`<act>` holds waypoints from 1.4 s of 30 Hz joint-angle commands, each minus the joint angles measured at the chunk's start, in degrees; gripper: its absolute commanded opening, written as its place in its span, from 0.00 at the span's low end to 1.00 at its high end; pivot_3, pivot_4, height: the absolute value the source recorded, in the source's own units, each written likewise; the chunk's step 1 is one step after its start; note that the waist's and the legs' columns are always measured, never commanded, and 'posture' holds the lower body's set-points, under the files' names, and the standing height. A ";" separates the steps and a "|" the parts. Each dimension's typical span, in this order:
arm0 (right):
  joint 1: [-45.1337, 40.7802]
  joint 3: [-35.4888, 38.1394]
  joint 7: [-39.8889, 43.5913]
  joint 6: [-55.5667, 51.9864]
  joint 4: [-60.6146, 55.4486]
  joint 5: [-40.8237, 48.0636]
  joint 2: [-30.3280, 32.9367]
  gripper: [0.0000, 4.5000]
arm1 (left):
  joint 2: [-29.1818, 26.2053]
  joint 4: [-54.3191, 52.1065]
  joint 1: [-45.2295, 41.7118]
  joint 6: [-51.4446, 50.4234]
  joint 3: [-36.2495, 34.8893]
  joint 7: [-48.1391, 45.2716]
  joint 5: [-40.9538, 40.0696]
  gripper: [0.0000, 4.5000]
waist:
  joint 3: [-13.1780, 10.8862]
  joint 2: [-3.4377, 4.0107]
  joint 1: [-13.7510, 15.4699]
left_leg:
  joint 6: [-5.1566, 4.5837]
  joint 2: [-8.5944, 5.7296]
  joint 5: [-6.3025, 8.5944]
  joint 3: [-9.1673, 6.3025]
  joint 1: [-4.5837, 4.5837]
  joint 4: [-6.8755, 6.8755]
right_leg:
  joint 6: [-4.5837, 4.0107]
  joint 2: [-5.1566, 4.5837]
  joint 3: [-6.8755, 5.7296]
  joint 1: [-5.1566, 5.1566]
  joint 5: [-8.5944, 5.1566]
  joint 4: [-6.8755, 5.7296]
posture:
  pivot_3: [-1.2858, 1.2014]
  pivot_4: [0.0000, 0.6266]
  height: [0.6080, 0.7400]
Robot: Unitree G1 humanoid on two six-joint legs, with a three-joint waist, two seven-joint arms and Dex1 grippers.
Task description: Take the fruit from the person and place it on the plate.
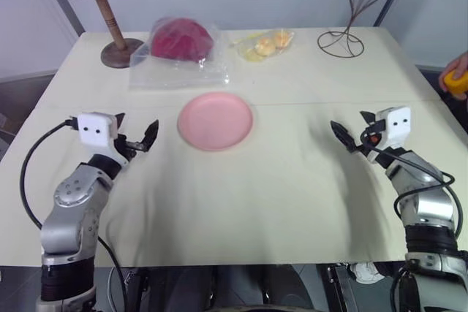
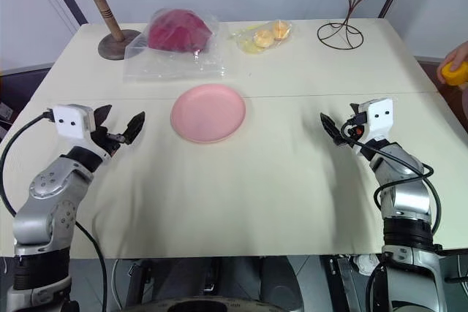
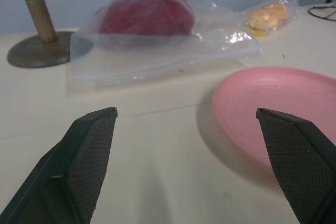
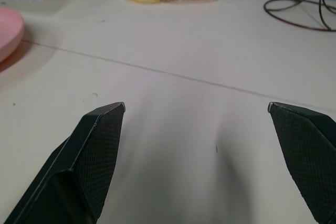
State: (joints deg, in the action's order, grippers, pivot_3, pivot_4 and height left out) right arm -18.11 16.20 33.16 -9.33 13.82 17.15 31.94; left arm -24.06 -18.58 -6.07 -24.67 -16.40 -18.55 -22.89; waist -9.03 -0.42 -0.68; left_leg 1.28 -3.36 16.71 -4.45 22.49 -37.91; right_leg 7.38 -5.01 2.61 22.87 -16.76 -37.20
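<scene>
The yellow-orange fruit (image 1: 457,81) is at the far right edge of the head views, held in the person's hand (image 1: 452,69) beyond the table's right side. The pink plate (image 1: 216,120) lies flat and bare at the table's middle; its rim (image 3: 278,108) is also in the left wrist view. My left gripper (image 1: 139,135) hovers open just left of the plate, with nothing between its fingers (image 3: 89,150). My right gripper (image 1: 352,129) stands open over bare tabletop, right of the plate and well short of the fruit. Its fingers (image 4: 94,150) hold nothing.
At the table's back stand a dark wooden stand (image 1: 110,23), a dark red lump in a clear bag (image 1: 181,40), small yellow pieces in clear plastic (image 1: 267,43) and a wire stand (image 1: 341,42). The cream table (image 1: 292,195) has open room between my arms.
</scene>
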 commanded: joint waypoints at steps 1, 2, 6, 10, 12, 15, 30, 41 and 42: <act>0.15 1.14 0.08 1.33 -0.88 0.32 0.60 1.00 | -0.57 -2.45 0.50 -0.16 0.20 -1.02 -0.57 0.99 | 0.00 0.00 -0.01 | -0.03 0.00 0.01 0.00 0.00 0.00 | 0.00 0.00 0.00 0.00 0.00 0.00 | 0.52 0.24 1.00; 0.31 1.08 0.12 1.31 -0.97 0.29 0.58 1.00 | -0.39 -2.66 0.56 -0.30 0.08 -1.34 -1.28 0.99 | 0.00 0.00 -0.01 | -0.02 0.00 0.01 0.00 0.00 0.00 | 0.00 0.00 0.00 0.00 0.00 0.00 | 0.52 0.24 1.00; 0.40 1.20 0.07 1.31 -0.88 0.40 0.61 1.00 | -0.48 -3.78 0.46 -0.71 0.07 -1.62 -1.93 0.99 | 0.00 0.00 0.05 | -0.02 0.00 0.01 0.00 0.00 0.00 | 0.00 -0.01 0.00 0.00 0.00 0.00 | 0.52 0.24 1.00; 0.04 1.10 0.03 1.61 -0.27 0.30 0.51 1.00 | -0.82 -3.48 0.16 -0.65 0.10 -1.76 -1.52 0.99 | 0.00 0.00 0.01 | -0.02 0.00 0.01 0.00 0.00 0.00 | 0.00 0.00 0.00 0.00 0.00 0.01 | 0.52 0.24 1.00; -0.08 1.04 -0.03 1.77 -0.03 0.24 0.42 1.00 | -0.90 -3.20 0.06 -0.54 0.01 -1.86 -1.41 0.99 | 0.00 0.00 0.01 | -0.02 0.00 0.01 0.00 0.00 0.00 | 0.00 0.00 0.00 0.00 0.00 0.01 | 0.52 0.24 1.00; -0.32 0.92 -0.09 2.12 0.46 0.12 0.28 1.00 | -1.01 -2.52 -0.17 -0.09 -0.05 -1.76 -0.83 0.99 | 0.00 0.00 0.03 | -0.02 0.00 0.01 0.00 0.00 0.00 | 0.00 0.00 0.00 0.00 0.00 0.01 | 0.52 0.24 1.00; -1.57 -0.26 -0.47 3.91 2.48 -0.43 -0.56 1.00 | -3.30 -0.82 -0.13 1.58 -1.69 -3.98 -0.19 0.99 | 0.00 0.00 0.03 | -0.02 0.00 0.01 0.00 0.00 0.00 | 0.00 0.00 0.00 0.00 0.00 0.01 | 0.52 0.24 1.00; -1.99 -0.35 -0.56 4.32 3.04 -0.50 -0.71 1.00 | -3.32 -0.22 -0.30 3.09 -1.11 -4.13 0.28 0.99 | 0.00 0.00 -0.01 | -0.02 0.00 0.01 0.00 0.00 0.00 | 0.00 -0.01 0.00 0.00 0.00 0.00 | 0.52 0.24 1.00; -1.98 -0.36 -0.59 4.33 3.03 -0.50 -0.76 1.00 | -3.37 -0.17 -0.34 3.12 -1.08 -4.13 0.37 0.99 | 0.00 0.00 -0.01 | -0.02 0.00 0.01 0.00 0.00 0.00 | 0.00 -0.01 0.00 0.00 0.00 0.01 | 0.52 0.24 1.00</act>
State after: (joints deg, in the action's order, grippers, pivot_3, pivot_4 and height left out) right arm -18.95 15.50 32.76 -6.23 17.70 16.54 31.33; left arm -26.70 -18.11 -5.40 -23.13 -16.61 -22.48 -22.94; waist -9.04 -0.42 -0.69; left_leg 1.26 -3.36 16.72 -4.45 22.49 -37.91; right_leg 7.38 -5.01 2.61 22.87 -16.76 -37.19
